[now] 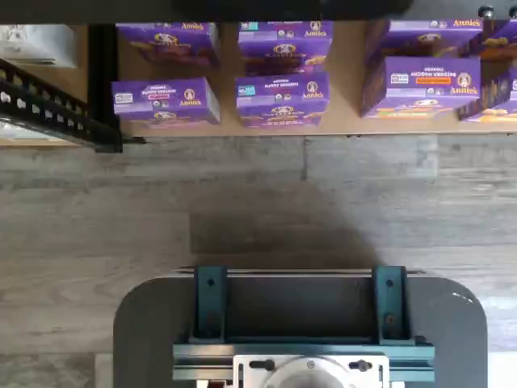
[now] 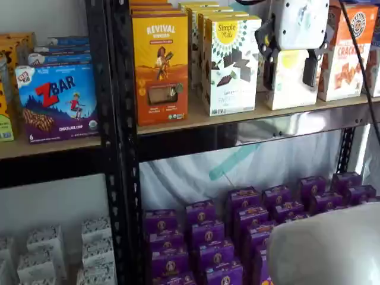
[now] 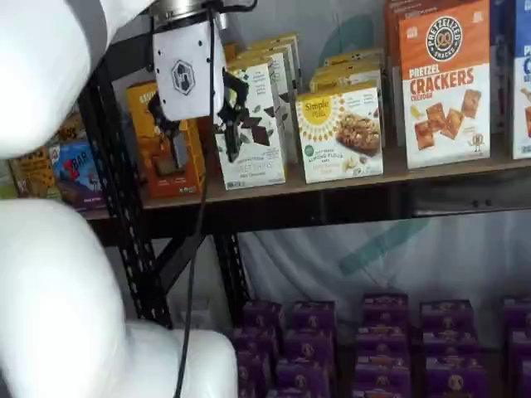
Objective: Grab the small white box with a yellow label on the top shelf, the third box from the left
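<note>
The small white box (image 2: 290, 98) with a round yellow label stands on the top shelf (image 2: 196, 122), between a taller white box and an orange-and-white crackers box. It also shows in a shelf view (image 3: 340, 133), biscuit picture on its front. My gripper (image 2: 289, 82) hangs in front of the rack at that box's height, white body above and two black fingers apart, the box showing through the gap. It holds nothing. In a shelf view my gripper (image 3: 199, 145) stands out from the shelf (image 3: 373, 178). The wrist view shows neither the box nor the fingers.
A taller white box with dark pieces (image 2: 228, 65) and an orange Revival box (image 2: 160, 68) stand left of the target. A pretzel crackers box (image 2: 347, 56) stands right. Purple boxes (image 1: 283, 97) fill the low shelf. A black rack post (image 2: 119, 148) stands left; the teal-bracketed mount (image 1: 303, 323) sits below.
</note>
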{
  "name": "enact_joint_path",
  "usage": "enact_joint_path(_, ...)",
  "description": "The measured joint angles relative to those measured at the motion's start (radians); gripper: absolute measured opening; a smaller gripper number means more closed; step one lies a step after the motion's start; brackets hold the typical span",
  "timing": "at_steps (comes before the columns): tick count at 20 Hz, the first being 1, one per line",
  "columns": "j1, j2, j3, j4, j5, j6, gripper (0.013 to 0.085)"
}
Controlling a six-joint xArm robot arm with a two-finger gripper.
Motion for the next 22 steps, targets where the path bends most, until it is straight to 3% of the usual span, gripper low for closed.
enact_joint_path(5, -0.024, 0.005, -0.004, 0.026, 0.011, -0.013, 0.085)
enact_joint_path(10, -0.003, -0.021, 0.028, -0.022, -0.055, -0.012, 0.085)
enact_joint_path(17, -0.136, 0.02, 0.054, -0.03, -0.214, -0.142, 0.085)
enact_joint_path(22, -0.246, 0.099, 0.022, -0.016, -0.292, -0.249, 0.085)
